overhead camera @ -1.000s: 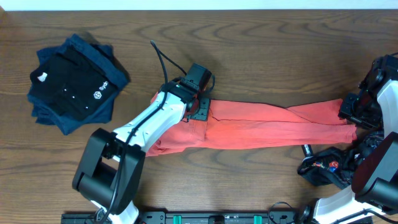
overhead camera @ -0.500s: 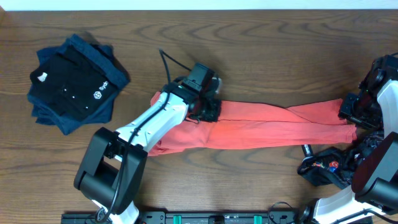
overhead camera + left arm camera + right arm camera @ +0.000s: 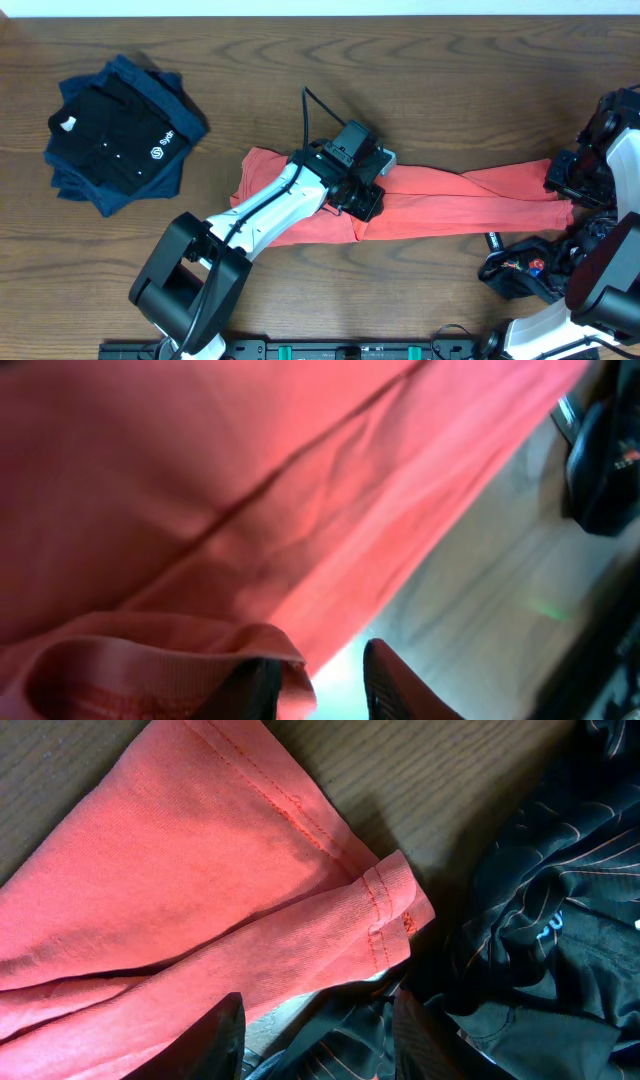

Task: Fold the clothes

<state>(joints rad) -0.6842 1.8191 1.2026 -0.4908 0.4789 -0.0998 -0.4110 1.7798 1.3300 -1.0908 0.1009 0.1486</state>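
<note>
The coral-red T-shirt (image 3: 450, 205) lies stretched in a long band across the table. My left gripper (image 3: 365, 195) sits low over its middle. In the left wrist view that gripper (image 3: 318, 660) is open, with bare table showing in the gap and a ribbed red hem (image 3: 150, 660) draped over its left finger. My right gripper (image 3: 562, 185) hangs at the shirt's right end. In the right wrist view the right gripper (image 3: 318, 1005) has its fingers wide apart, above a black jersey with red lines (image 3: 540, 920), and the red sleeve hem (image 3: 385, 910) lies just ahead of them.
A folded stack of navy and black shirts (image 3: 120, 130) rests at the far left. The crumpled black jersey (image 3: 525, 270) lies at the front right beside the right arm's base. Bare wood table (image 3: 420, 90) runs along the back.
My left gripper has slid right along the red shirt, uncovering the shirt's left end; its jaws have partly closed but still stand parted. The right arm has not moved.
</note>
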